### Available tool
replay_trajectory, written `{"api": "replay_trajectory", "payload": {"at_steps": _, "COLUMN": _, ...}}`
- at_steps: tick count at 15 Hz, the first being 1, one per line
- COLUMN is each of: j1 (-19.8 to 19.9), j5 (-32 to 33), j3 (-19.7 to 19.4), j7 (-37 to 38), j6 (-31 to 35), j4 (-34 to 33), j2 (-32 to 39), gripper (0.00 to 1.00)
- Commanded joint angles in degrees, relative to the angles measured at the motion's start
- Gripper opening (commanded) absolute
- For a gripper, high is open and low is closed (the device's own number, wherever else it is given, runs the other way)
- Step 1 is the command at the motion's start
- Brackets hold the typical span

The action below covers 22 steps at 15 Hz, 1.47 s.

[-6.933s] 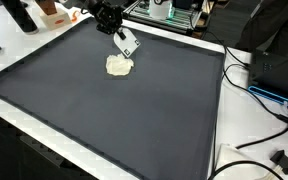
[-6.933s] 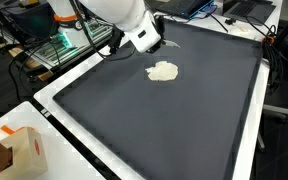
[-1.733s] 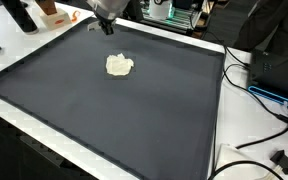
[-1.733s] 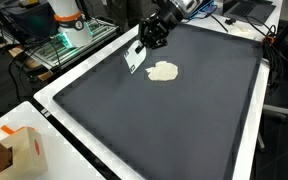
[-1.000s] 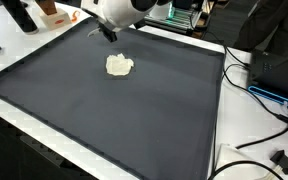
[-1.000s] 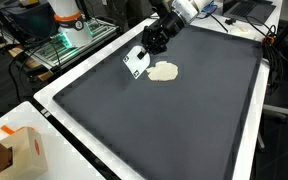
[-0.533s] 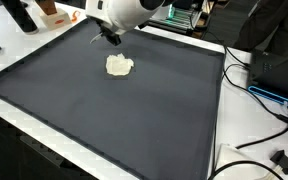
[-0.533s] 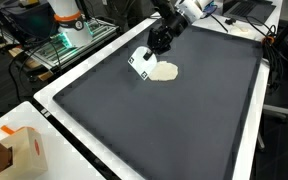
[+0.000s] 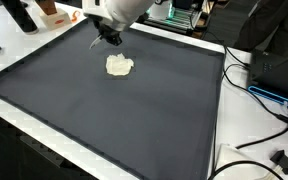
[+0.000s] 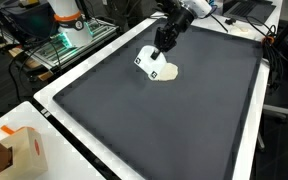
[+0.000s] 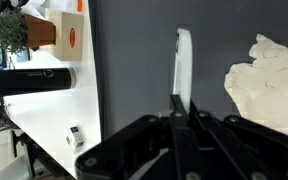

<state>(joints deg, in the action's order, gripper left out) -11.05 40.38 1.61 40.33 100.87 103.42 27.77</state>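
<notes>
One flat white piece [image 11: 183,62] clamped in pincer [image 11: 181,106], nr cloth [image 11: 270,82].

The dark mat [image 9: 144,115] lies open almost all round, with wide room to pass. Only the crumpled cream lump [image 10: 166,72] stands in the way, just beside the gripper [image 10: 156,56], which clamps a white flat piece [image 10: 147,63]. Cables [image 9: 267,97] and a cardboard box [image 10: 19,150] crowd the table edges.

A wide dark mat [image 9: 134,110] covers the white-edged counter [image 10: 54,112] under even indoor light. Black cables [image 9: 246,70] trail past one corner, a cardboard box [image 10: 17,150] sits at another, and a rack of green-lit equipment [image 10: 59,45] stands behind.
</notes>
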Motion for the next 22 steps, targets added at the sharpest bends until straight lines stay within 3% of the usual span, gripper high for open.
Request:
{"api": "replay_trajectory", "payload": {"at_steps": 1, "j1": 1.72, "j5": -4.11, "j3": 0.59, "j7": -5.78, "j6": 2.75, "j4": 2.3, "j2": -4.37, "gripper": 0.01}}
{"api": "replay_trajectory", "payload": {"at_steps": 8, "j1": 4.66, "j5": -16.42, "j3": 0.38, "j7": -20.78, "j6": 8.23, "j4": 5.51, "j2": -13.28, "gripper": 0.01}}
{"api": "replay_trajectory", "payload": {"at_steps": 16, "j1": 8.22, "j5": -31.09, "j3": 0.68, "j7": -43.36, "j6": 13.23, "j4": 10.83, "j2": -22.7, "gripper": 0.01}}
{"api": "replay_trajectory", "payload": {"at_steps": 22, "j1": 8.63, "j5": -36.15, "j3": 0.42, "j7": -54.78, "j6": 13.41, "j4": 13.87, "j2": -27.32, "gripper": 0.01}}
